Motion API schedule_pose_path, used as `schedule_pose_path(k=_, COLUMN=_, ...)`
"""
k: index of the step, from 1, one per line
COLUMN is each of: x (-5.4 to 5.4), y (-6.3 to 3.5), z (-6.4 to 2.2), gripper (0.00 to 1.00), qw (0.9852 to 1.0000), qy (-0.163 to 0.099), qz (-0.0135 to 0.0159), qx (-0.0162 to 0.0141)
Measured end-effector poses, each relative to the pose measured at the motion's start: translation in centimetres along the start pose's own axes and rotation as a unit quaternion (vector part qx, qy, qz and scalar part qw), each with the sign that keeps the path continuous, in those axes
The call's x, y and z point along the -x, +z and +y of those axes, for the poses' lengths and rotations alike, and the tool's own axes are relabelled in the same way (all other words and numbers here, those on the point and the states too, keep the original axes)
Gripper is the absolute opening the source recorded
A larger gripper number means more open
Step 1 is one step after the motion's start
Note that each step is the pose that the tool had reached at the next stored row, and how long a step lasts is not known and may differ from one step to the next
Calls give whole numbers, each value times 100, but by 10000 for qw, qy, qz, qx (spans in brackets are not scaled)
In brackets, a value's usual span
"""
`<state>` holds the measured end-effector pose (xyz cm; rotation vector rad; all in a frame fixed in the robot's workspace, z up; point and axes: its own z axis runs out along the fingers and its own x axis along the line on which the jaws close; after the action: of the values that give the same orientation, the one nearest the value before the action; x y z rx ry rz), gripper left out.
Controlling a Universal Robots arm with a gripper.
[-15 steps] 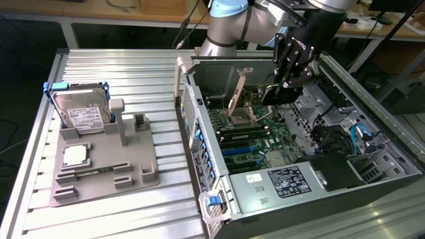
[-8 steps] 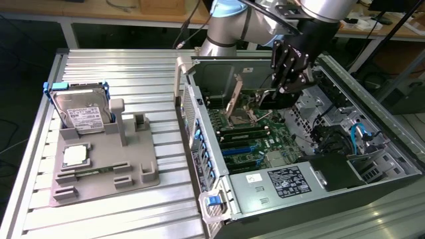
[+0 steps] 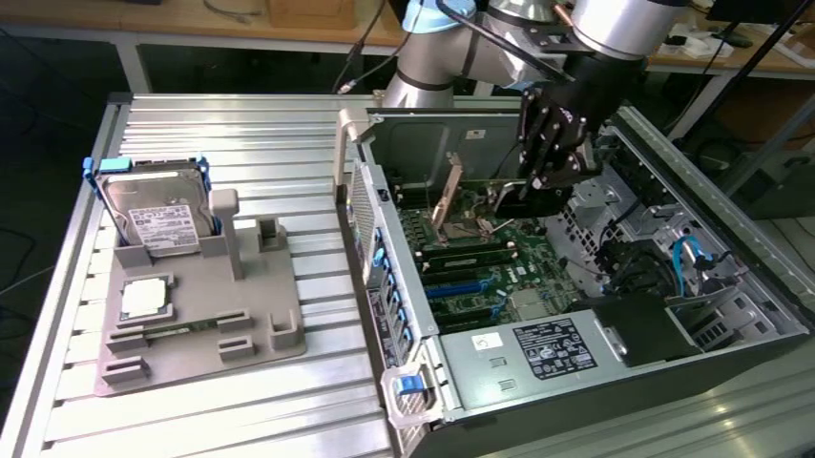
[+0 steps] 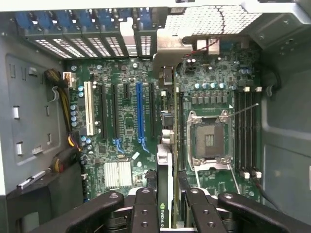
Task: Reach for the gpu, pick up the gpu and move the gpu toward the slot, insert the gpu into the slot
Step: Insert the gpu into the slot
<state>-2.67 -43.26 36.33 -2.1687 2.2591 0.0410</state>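
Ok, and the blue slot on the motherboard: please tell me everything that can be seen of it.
The slot is a long, narrow connector, blue plastic as it looks, lying flat on the green motherboard. Parallel black slots flank it on both sides. Its groove is empty; nothing is plugged in. The gpu is apart from it, nearer the CPU socket.

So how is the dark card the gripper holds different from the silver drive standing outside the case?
The card is dark and thin; the drive is silver, thicker and labelled. The card hangs in the gripper over the green board inside the case; the drive sits in a grey stand on the table, blue clips on its sides. Both are flat rectangles standing on edge.
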Motion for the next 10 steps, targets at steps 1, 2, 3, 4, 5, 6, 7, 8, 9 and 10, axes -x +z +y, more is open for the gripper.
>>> schedule_pose_path(k=1, x=-30, y=17, z=-2, gripper=27, qw=10000, qy=0, qz=0, qx=0)
schedule_pose_path(k=2, x=-53, y=35, z=-3, gripper=27, qw=10000, qy=-2, qz=0, qx=0)
schedule_pose_path(k=3, x=-67, y=55, z=-4, gripper=27, qw=10000, qy=-6, qz=-2, qx=0)
schedule_pose_path(k=4, x=-74, y=72, z=-3, gripper=27, qw=10000, qy=-13, qz=-1, qx=0)
schedule_pose_path(k=5, x=-75, y=86, z=-3, gripper=27, qw=10000, qy=-33, qz=0, qx=0)
schedule_pose_path(k=6, x=-75, y=96, z=-3, gripper=27, qw=10000, qy=-62, qz=0, qx=1)
schedule_pose_path(k=7, x=-75, y=106, z=-3, gripper=27, qw=9999, qy=-105, qz=1, qx=1)
schedule_pose_path(k=8, x=-76, y=115, z=-4, gripper=27, qw=9999, qy=-159, qz=1, qx=0)
schedule_pose_path(k=9, x=-76, y=124, z=-4, gripper=27, qw=9998, qy=-213, qz=2, qx=-1)
schedule_pose_path(k=10, x=-76, y=132, z=-5, gripper=27, qw=9997, qy=-258, qz=2, qx=-3)
